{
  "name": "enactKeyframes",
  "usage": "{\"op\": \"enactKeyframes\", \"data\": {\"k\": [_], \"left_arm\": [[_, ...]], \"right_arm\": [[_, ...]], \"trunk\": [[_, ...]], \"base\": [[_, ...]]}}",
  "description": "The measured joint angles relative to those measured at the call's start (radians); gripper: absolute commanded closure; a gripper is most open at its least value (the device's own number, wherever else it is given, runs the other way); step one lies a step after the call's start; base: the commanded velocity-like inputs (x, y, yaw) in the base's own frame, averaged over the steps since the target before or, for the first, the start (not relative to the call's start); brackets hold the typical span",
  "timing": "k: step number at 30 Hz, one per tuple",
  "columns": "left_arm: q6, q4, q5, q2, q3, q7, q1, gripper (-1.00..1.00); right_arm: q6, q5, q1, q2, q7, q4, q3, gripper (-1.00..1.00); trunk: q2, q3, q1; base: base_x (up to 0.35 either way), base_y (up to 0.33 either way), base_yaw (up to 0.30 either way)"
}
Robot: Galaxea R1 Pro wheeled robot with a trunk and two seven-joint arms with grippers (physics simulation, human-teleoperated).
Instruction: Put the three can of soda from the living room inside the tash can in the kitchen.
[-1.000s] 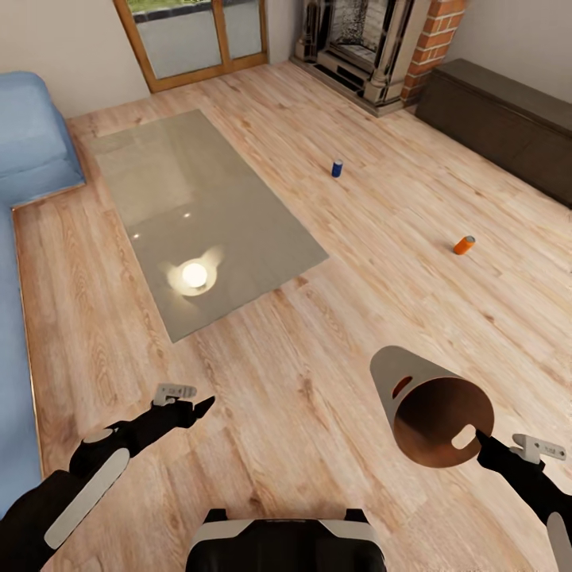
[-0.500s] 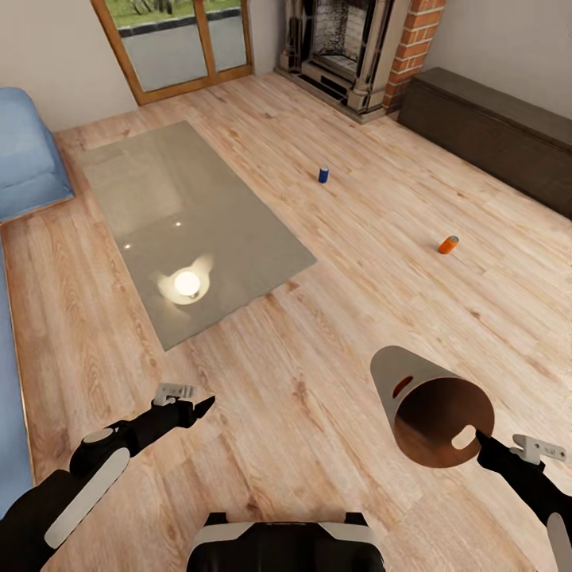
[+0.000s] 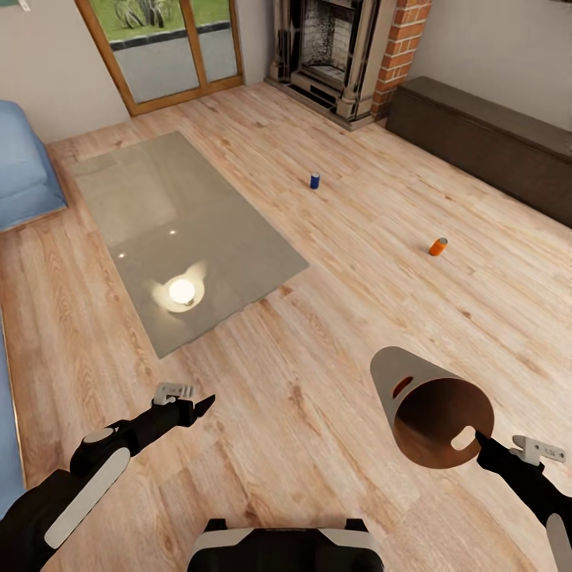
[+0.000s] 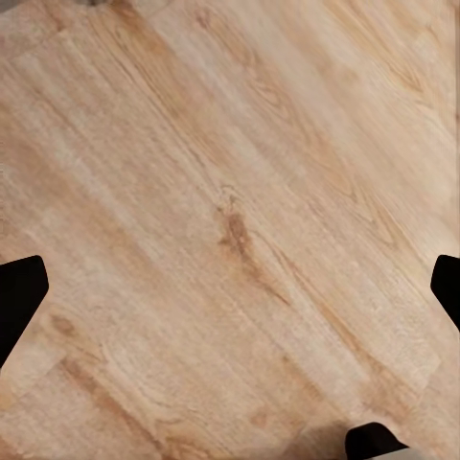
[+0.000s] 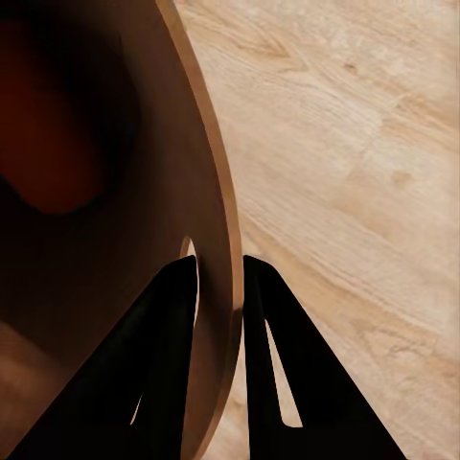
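**Bin in hand, cans ahead**

My right gripper [image 3: 479, 439] pinches the bin [image 3: 433, 407] rim; left gripper [image 3: 199, 407] is spread, empty. Orange can [image 3: 438, 246] lies tipped, ahead on my right (nearest), blue can [image 3: 314, 180] upright, farther.

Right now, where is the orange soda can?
In the head view the orange can lies on the wood floor at the right, in front of the dark cabinet and right of the blue can.

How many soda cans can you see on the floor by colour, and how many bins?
Dark blue soda can: 1
Orange soda can: 1
Bin, held at its rim by the right hand: 1
Total: 3
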Motion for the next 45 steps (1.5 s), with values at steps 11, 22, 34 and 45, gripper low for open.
{"op": "enactKeyframes", "data": {"k": [11,22,34,45], "left_arm": [[0.002,0.002,0.0,-0.001,-0.001,0.025,0.0,-1.0],[-0.002,0.004,-0.001,-0.001,-0.005,0.03,0.0,-1.0],[-0.013,0.01,-0.004,-0.001,-0.01,0.052,0.001,-1.0],[-0.097,0.075,-0.004,-0.001,-0.012,0.066,0.008,-1.0]], "right_arm": [[-0.001,0.0,0.0,0.001,0.004,0.002,0.0,1.0],[-0.001,-0.002,0.0,0.001,0.007,0.003,0.0,1.0],[-0.001,-0.003,0.0,0.001,0.009,0.009,0.0,1.0],[-0.002,-0.003,0.0,0.002,0.01,0.034,-0.002,1.0]], "trunk": [[0.0,0.016,0.0],[0.0,0.033,0.0],[0.0,0.051,0.0],[0.0,0.067,0.0]], "base": [[0.0,0.0,-0.084],[0.0,0.0,-0.092],[0.0,0.0,-0.096],[0.0,0.0,-0.095]]}}
